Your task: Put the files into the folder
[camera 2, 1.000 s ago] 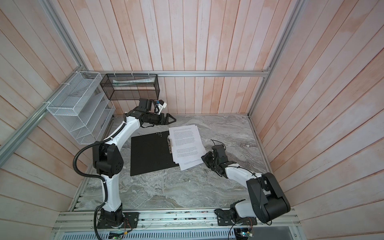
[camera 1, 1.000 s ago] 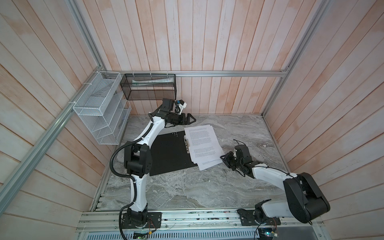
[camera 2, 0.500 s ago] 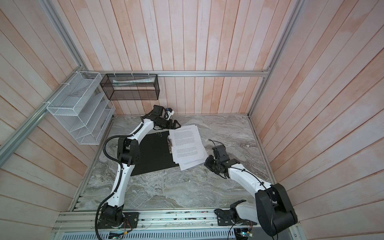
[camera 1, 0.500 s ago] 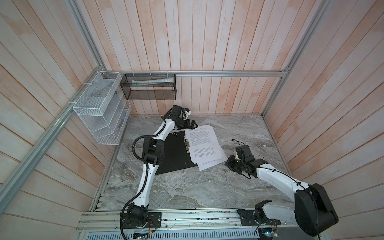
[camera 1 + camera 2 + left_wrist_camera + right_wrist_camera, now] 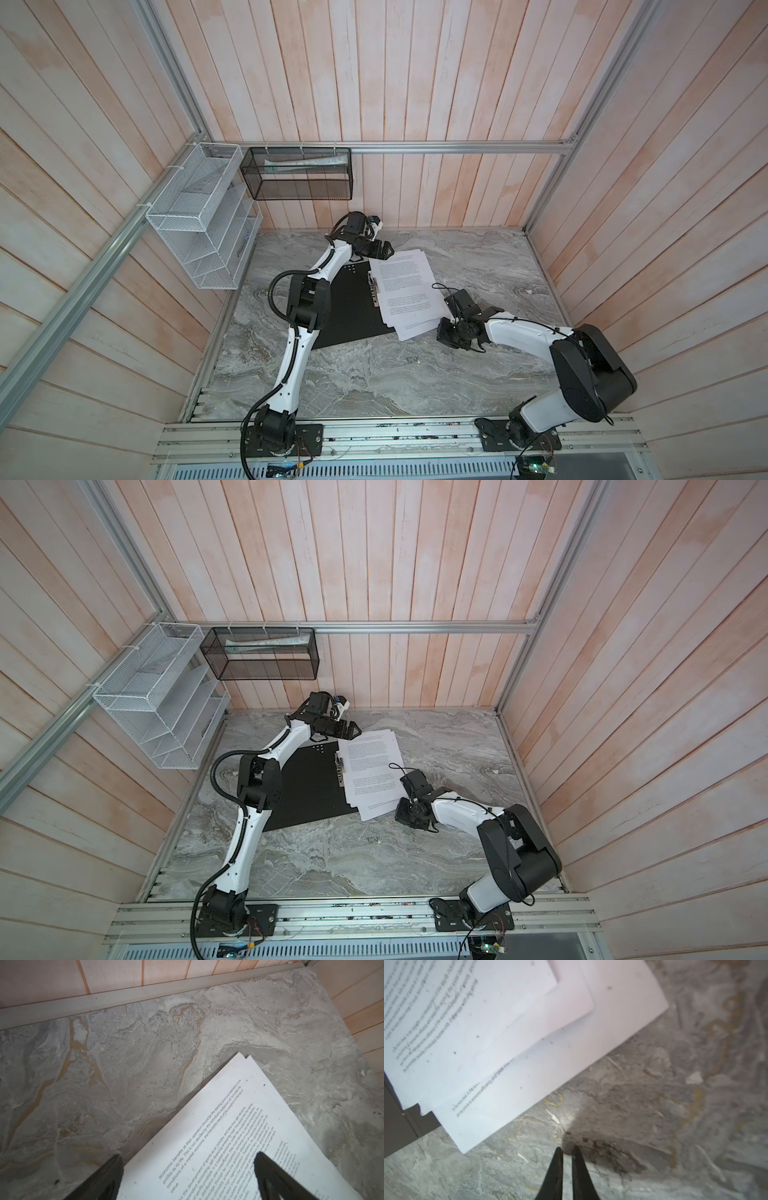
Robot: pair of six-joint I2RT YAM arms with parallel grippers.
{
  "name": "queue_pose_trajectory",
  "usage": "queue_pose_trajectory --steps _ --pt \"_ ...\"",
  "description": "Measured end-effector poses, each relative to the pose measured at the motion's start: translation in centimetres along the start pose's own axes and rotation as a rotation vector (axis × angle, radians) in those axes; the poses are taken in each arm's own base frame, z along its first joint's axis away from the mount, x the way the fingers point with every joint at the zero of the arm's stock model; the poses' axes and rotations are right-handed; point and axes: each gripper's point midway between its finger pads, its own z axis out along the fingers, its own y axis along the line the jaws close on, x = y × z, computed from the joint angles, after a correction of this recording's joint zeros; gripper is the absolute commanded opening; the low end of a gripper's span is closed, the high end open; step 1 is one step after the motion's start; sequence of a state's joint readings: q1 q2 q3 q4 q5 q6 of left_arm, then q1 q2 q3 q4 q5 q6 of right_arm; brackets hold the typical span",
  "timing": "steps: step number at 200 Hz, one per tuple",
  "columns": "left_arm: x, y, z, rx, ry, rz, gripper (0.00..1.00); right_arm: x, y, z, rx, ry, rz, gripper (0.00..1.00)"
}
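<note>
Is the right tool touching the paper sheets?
Apart. The right wrist view shows the right tool over bare marble tabletop, with a visible gap to the paper sheets.

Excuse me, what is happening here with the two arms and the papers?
Two arms are filing papers. The folder lies open on the table, black inside up. The files lie fanned beside its clip, the lowest sheet sticking out onto the table. The left gripper, open, is at the sheets' far corner. The right gripper, shut and empty, is over bare table by their near corner.
</note>
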State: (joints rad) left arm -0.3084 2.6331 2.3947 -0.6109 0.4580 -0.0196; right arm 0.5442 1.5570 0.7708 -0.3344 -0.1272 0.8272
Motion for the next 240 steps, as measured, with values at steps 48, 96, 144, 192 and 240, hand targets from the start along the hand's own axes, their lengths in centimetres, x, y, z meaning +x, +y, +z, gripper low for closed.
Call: queue_pose_trajectory --steps 48,96,144,192,240 --pt "-0.3 0.3 0.2 -0.038 -0.014 0.036 1.0 -0.6 1.8 0.8 -0.002 0.0 -0.051 0.13" --pt "-0.1 1.3 1.0 -0.074 -0.021 0.065 1.0 -0.5 2.4 1.0 0.004 -0.005 -0.077 0.13" --pt "0.8 2.2 2.2 -0.092 -0.009 0.08 1.0 -1.0 3.8 1.6 -0.002 -0.001 -0.105 0.13" --pt "1.0 2.2 2.2 -0.092 0.003 0.087 1.0 -1.7 5.1 2.2 -0.012 -0.001 -0.123 0.13" --pt "1.4 1.9 2.0 -0.082 0.019 0.087 1.0 -2.1 5.7 2.5 -0.017 -0.001 -0.142 0.14"
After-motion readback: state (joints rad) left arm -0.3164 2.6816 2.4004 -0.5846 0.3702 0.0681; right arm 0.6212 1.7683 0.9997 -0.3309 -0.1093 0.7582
